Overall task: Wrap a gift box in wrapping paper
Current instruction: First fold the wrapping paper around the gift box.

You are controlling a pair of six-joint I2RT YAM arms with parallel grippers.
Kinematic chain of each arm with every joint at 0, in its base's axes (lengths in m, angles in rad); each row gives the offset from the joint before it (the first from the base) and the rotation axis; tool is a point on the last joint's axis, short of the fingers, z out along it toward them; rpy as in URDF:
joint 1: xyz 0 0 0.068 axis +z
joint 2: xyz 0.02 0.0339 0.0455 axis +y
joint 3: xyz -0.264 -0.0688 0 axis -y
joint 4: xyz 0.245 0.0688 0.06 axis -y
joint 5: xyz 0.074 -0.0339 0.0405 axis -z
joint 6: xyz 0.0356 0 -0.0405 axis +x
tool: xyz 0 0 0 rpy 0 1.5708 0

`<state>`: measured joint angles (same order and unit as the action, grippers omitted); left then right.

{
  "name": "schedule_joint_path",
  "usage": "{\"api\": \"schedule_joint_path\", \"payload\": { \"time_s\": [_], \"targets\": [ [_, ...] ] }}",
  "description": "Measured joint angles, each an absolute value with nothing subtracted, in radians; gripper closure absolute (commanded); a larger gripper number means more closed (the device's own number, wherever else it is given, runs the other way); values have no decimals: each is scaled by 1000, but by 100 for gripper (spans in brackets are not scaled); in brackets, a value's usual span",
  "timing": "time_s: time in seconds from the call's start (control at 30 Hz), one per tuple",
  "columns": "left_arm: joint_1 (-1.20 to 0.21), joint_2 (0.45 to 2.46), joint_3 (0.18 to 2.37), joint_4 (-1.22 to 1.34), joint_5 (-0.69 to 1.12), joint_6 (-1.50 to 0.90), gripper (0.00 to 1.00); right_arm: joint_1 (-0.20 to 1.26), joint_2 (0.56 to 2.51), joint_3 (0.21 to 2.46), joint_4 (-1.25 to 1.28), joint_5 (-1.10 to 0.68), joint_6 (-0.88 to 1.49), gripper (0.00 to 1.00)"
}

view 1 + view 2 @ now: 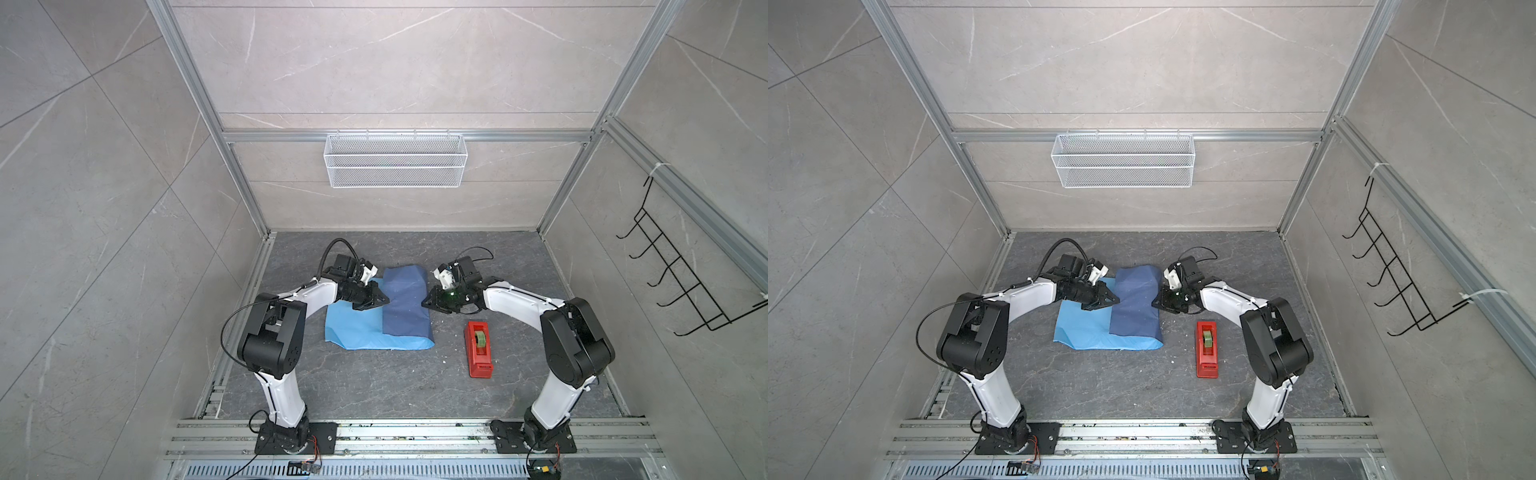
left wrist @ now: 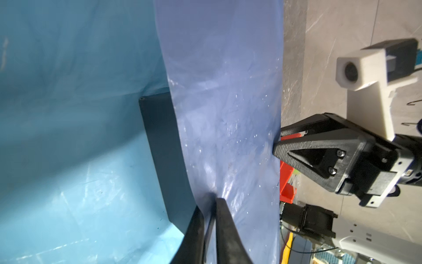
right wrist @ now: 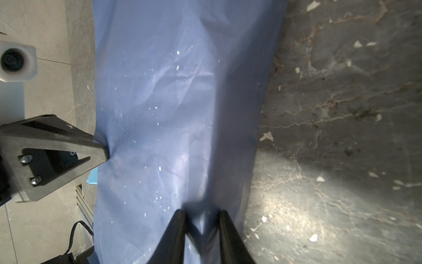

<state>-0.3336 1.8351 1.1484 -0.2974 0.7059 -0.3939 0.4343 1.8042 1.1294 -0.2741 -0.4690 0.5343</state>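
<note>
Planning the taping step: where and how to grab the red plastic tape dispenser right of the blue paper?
Grip the red plastic tape dispenser mid-body, jaws across its narrow width on the two long side walls, beside the tape roll. Likely from above: it sits upright on its base, long axis front-to-back, both sides free.

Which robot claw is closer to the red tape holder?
The right gripper: the tape holder sits on its side; the left gripper is across the paper.

White arm shells, black joints, looping black cables, triangular black screwed end effectors
</note>
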Motion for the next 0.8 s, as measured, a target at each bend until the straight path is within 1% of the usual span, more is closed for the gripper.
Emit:
{"api": "schedule_joint_path", "payload": {
  "time_s": [0.4, 0.47, 0.6, 0.67, 0.73, 0.8],
  "targets": [
    [-344, 1819, 1167, -421, 649, -362, 44, 434, 1798, 1125, -271, -464, 534, 73],
    [-342, 1791, 1161, -460, 627, -350, 38, 434, 1798, 1126, -271, -464, 534, 73],
    [-329, 1693, 1124, -501, 593, -321, 28, 434, 1798, 1126, -271, -464, 534, 73],
    [-318, 1649, 1111, -512, 576, -308, 26, 434, 1798, 1128, -273, -465, 534, 73],
    [-309, 1618, 1102, -515, 567, -299, 28, 434, 1799, 1132, -278, -465, 533, 73],
    [-304, 1599, 1085, -511, 570, -292, 35, 434, 1800, 1132, -279, -464, 533, 73]
  ]
}}
